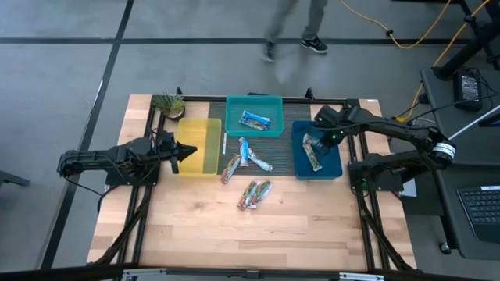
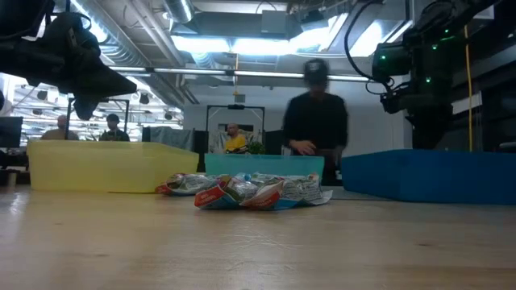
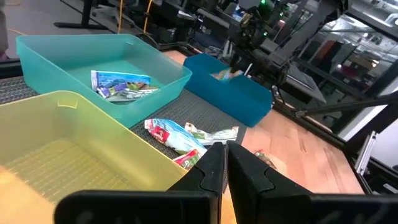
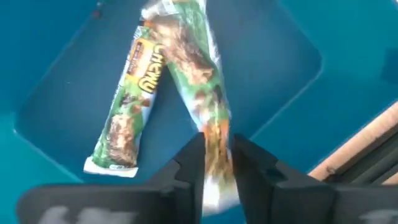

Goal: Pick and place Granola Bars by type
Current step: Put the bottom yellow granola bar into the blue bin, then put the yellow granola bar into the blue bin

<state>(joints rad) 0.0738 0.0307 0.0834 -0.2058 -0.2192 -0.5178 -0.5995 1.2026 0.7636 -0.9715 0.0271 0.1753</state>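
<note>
My right gripper [image 4: 219, 163] is over the blue bin [image 1: 332, 165] at the table's right and is opening to let go of a tan-green granola bar [image 4: 202, 81]. A second tan-green bar [image 4: 127, 115] lies flat on the bin's floor beside it. My left gripper [image 3: 225, 163] is shut and empty, above the near left part of the yellow bin [image 1: 205, 148]. Blue-white bars [image 1: 255, 119] lie in the teal bin [image 1: 234, 125]. Several more bars lie on the table: blue-white ones [image 1: 250, 153], a reddish one [image 1: 230, 168] and a pair [image 1: 254, 193] nearer the front. My right gripper has one end of the tan-green bar [image 4: 216, 140] between its two fingers, which come from above and lie across the bar's narrow width. The bar stretches away from the fingers down into the blue bin. Whether its far end [image 4: 171, 12] rests on the floor, I cannot tell.
A small potted plant [image 1: 168, 103] stands at the far left corner, behind the yellow bin. A person [image 1: 293, 31] moves past beyond the table's far edge. The nearest strip of the wooden table [image 1: 250, 242] holds no objects.
</note>
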